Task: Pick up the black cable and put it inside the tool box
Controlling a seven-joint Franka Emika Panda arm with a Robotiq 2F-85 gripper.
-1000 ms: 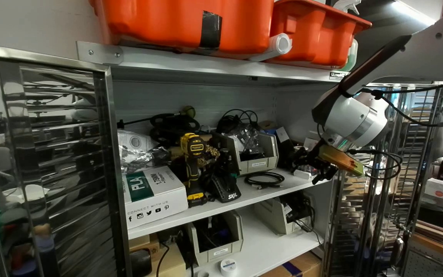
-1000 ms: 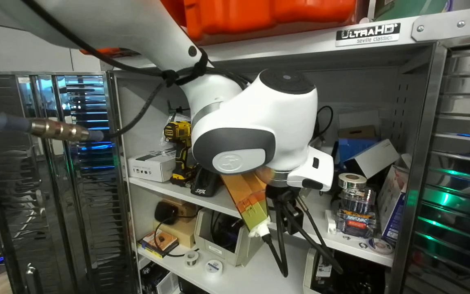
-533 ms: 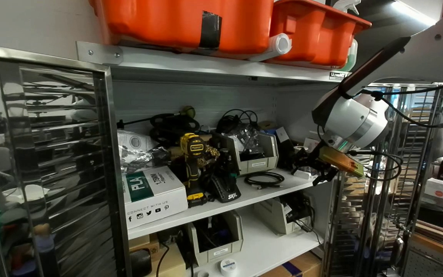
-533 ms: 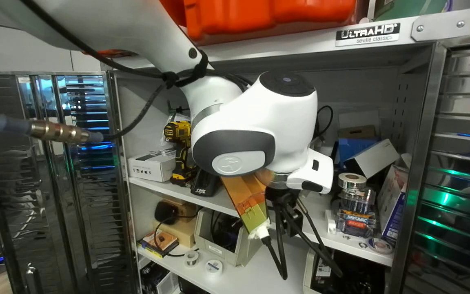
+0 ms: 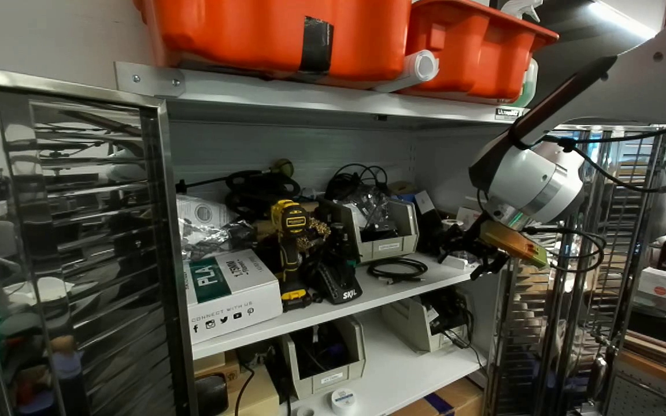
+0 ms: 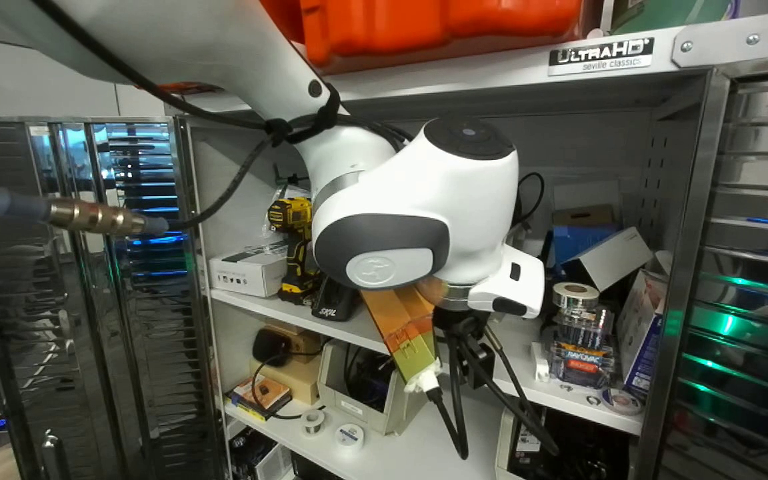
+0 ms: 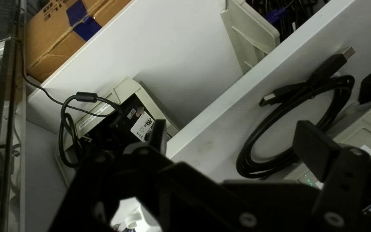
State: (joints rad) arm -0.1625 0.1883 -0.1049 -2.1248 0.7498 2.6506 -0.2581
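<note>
The black cable point(image 5: 376, 270) lies coiled on the upper shelf, in front of a grey bin point(image 5: 370, 251). In the wrist view the black cable point(image 7: 256, 136) shows with its two USB plugs, partly behind one finger. My gripper point(image 5: 461, 264) is to the right of the coil in an exterior view, apart from it. In the wrist view my gripper point(image 7: 235, 138) has its fingers wide apart with nothing between them. In an exterior view the arm point(image 6: 417, 200) hides the coil. The grey bin holds cables and bags; I cannot tell whether it is the tool box.
A drill point(image 5: 291, 248) and a charger point(image 5: 339, 280) stand left of the coil. A white box point(image 5: 252, 294) lies further left. Batteries point(image 6: 581, 360) stand at the right. Lower bins point(image 5: 333, 375) hold more cables. The upper shelf's front edge point(image 7: 217, 109) runs below my gripper.
The wrist and gripper have sunk very slightly. The black cable and the bins have not moved, and the gripper shows no change in opening.
</note>
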